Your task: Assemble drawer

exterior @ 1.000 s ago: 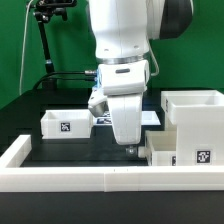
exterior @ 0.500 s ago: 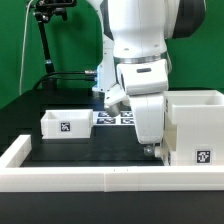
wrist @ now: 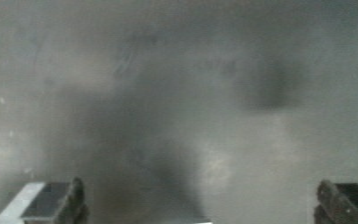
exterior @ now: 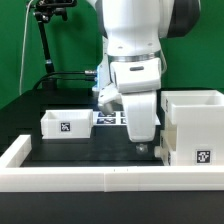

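White and bulky, the Panda arm (exterior: 135, 40) fills the middle of the exterior view, reaching down over the black table (exterior: 90, 150). The low white rim (exterior: 100, 178) edges the table at the front. The drawer's large boxy case (exterior: 195, 125) stands at the exterior view's right, with a square tag low on its front. The small tray (exterior: 65, 125), also tagged, sits well apart from it at the exterior view's left. The marker board (exterior: 108, 118) lies behind, between the two. The gripper (exterior: 141, 147) hangs close to the table, just beside the case. In the blurred wrist view its fingertips (wrist: 51, 200) stand wide apart, holding nothing.
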### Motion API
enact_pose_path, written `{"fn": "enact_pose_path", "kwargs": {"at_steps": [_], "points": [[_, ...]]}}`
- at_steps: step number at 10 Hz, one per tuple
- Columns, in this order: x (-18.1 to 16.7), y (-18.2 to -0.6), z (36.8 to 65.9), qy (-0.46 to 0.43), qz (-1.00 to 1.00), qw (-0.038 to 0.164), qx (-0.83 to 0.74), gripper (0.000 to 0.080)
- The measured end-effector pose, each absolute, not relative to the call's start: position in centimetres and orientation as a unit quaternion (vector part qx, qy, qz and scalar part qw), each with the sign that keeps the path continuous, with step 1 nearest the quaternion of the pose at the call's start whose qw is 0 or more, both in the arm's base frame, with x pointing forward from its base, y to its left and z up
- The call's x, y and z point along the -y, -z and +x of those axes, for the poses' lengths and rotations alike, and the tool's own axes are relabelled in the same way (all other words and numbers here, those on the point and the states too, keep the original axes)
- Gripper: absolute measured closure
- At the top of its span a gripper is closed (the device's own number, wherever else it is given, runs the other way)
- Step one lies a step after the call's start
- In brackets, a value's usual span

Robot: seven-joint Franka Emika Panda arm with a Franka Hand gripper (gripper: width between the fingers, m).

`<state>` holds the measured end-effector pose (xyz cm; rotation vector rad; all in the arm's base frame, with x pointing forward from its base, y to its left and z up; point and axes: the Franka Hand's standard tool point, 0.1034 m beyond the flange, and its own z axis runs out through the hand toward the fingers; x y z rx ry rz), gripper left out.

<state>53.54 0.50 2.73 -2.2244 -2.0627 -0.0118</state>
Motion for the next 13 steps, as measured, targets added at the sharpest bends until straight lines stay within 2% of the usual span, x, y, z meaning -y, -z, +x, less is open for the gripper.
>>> {"fn": "enact_pose_path", "kwargs": {"at_steps": [6, 13], "points": [[-0.4, -3.8, 51.3, 0.0, -0.748, 0.049, 0.662, 0.015], [0.0, -3.9, 51.0, -0.001, -0.751, 0.05, 0.658, 0.015]]}}
